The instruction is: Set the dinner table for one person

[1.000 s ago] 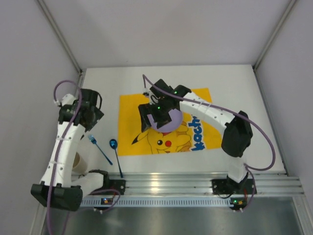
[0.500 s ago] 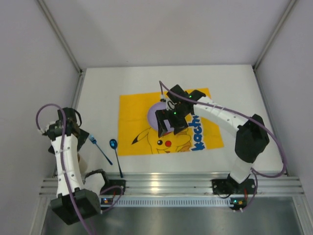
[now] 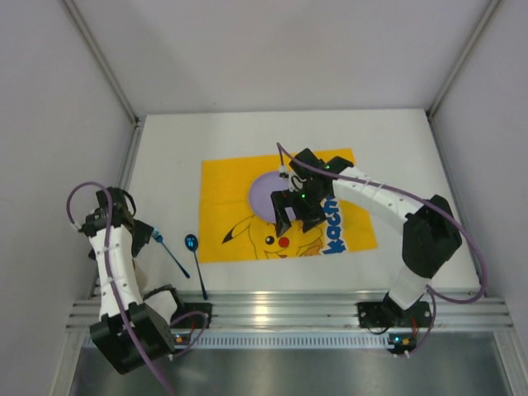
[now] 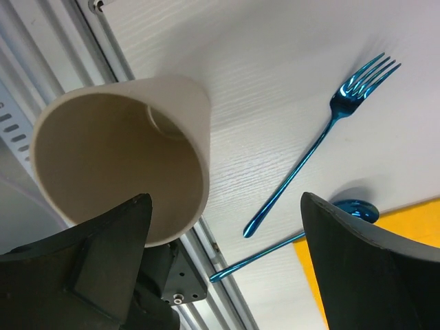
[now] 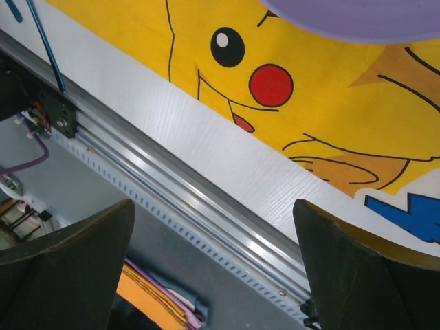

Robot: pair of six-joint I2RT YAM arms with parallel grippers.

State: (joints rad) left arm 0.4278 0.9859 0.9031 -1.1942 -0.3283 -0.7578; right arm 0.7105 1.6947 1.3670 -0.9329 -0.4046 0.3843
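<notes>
Showing white surface (image 3: 396, 148) spanning the view, carrying mat (image 3: 221, 206) w/ plate (image 3: 264, 191). L hand (image 4: 227, 199) spread wide above cup (image 4: 124, 151) (near-left corner), fork (image 4: 323, 137) and spoon (image 3: 192, 244) just beside. R hand (image 5: 213, 206) spread wide, empty, over mat by plate.

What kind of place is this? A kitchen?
Probably a robot test booth, not a kitchen: left arm and right arm on a metal rail, blank walls around the white table.

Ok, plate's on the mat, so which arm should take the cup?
Left. The left claw, open, hangs right by the beige cup; the right claw is over the yellow mat beside the plate, well away from the cup.
</notes>
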